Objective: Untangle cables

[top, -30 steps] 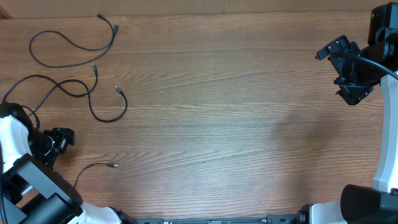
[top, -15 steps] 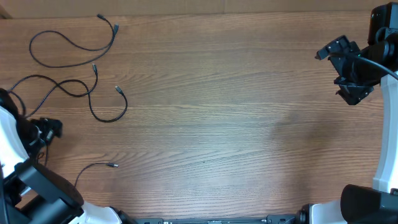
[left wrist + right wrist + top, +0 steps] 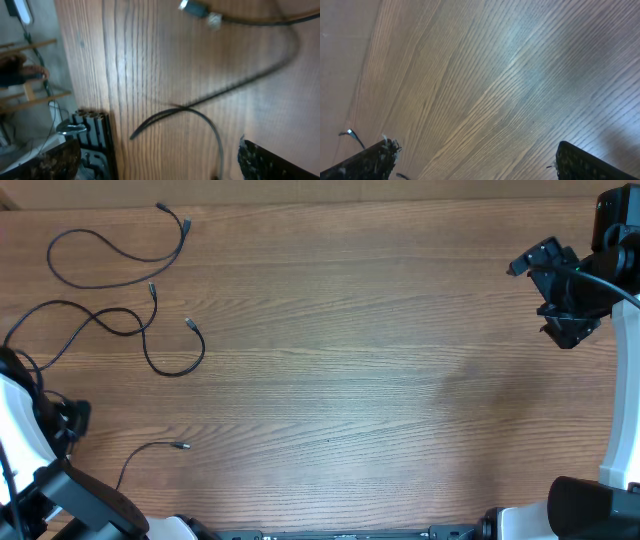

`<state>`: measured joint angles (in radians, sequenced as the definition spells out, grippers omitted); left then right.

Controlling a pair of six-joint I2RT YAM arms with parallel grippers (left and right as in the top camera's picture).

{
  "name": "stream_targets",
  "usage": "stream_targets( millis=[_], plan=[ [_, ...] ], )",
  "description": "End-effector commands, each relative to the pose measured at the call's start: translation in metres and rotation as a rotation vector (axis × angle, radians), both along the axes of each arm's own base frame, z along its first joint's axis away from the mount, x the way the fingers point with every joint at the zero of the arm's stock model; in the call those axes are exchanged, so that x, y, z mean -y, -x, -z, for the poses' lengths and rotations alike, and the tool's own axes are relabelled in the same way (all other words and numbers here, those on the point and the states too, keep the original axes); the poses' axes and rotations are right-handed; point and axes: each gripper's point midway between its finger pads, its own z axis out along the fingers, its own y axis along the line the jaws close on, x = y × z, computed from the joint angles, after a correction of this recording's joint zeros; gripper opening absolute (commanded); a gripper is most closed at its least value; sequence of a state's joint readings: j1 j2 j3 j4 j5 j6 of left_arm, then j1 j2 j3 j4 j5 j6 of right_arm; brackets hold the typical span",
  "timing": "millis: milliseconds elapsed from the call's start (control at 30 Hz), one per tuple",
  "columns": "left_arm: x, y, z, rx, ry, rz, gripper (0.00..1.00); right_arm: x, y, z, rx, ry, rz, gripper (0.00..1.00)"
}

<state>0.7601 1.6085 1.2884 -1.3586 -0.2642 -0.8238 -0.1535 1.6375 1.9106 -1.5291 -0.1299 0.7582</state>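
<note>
Three thin black cables lie apart at the table's left. One cable (image 3: 100, 260) forms a wide loop at the far corner. A second cable (image 3: 150, 340) snakes below it to a small loop. A short third cable (image 3: 150, 448) lies near the front edge. My left gripper (image 3: 72, 418) hangs open at the left edge, touching none of them. In the left wrist view the left gripper (image 3: 157, 167) is empty, and a cable (image 3: 240, 82) with its plug (image 3: 195, 9) curves across the wood ahead. My right gripper (image 3: 540, 298) is open and empty at the far right; the right gripper (image 3: 480, 167) frames bare wood.
The table's left edge (image 3: 85, 75) runs close to my left fingers, with a black frame and clutter beyond it. A small cable end (image 3: 350, 134) shows far off in the right wrist view. The right arm's own thick wire (image 3: 610, 285) drapes over it.
My left gripper has drawn back from near the cables toward the table's left edge and front. The cables and the right arm have not moved.
</note>
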Motion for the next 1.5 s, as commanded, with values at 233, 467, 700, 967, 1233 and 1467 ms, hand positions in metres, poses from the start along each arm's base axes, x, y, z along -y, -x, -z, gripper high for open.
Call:
stream_targets(
  millis=[233, 467, 700, 967, 1233, 1467],
  plan=[
    [0.037, -0.018, 0.06, 0.174, 0.22, 0.168, 0.59, 0.001, 0.0, -0.003, 0.012, 0.014, -0.005, 1.0],
    [0.036, -0.021, 0.06, 0.188, 0.217, 0.169, 0.17, 0.001, 0.0, -0.004, 0.012, 0.014, -0.005, 1.0],
    [0.056, -0.056, 0.053, 0.401, 0.343, 0.149, 0.04, 0.001, 0.0, -0.003, 0.012, 0.014, -0.005, 1.0],
    [0.048, -0.079, 0.016, 0.619, 0.428, 0.058, 0.04, 0.001, 0.0, -0.003, 0.012, 0.014, -0.005, 1.0],
    [-0.008, -0.079, -0.003, 0.683, 0.247, 0.056, 0.04, 0.001, 0.0, -0.003, 0.012, 0.014, -0.005, 1.0],
    [-0.034, -0.053, 0.009, 0.506, 0.101, 0.04, 0.04, 0.001, 0.0, -0.003, 0.012, 0.014, -0.005, 1.0]
  ],
)
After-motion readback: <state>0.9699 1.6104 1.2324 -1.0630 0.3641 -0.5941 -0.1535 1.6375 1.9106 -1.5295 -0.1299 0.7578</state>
